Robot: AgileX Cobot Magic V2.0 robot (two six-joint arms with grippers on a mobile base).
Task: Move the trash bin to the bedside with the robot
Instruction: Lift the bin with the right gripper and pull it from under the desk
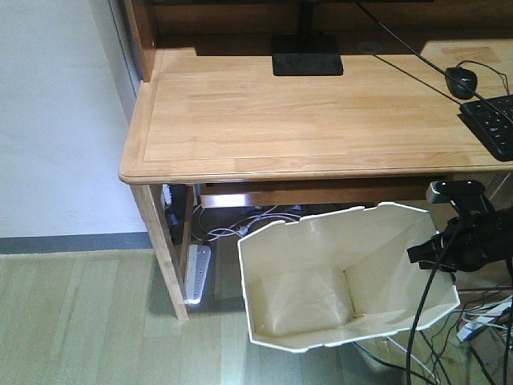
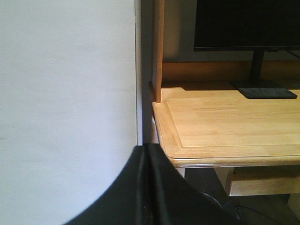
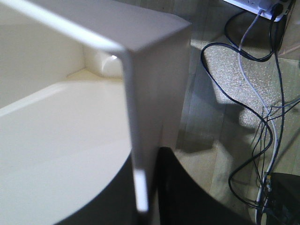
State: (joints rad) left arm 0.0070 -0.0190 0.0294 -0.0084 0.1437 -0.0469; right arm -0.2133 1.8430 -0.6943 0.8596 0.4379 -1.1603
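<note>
Right hand (image 1: 435, 249) pinches the thin wall of the trash bin (image 1: 321, 281) at its 3 o'clock rim; the bin sits tilted before the bench (image 1: 304, 120) edge, at 5 o'clock in the front view. Left hand (image 2: 149, 187) is pressed together, empty. Carry slowly, pinch seated deep, clear of floor cables (image 3: 262, 117). Bed not visible. No legible writing.

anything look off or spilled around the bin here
The trash bin looks askew: its rim slants, higher on the side where the right hand pinches its wall. It looks empty, and nothing has spilled. Loose cables lie tangled on the floor under the desk.
</note>
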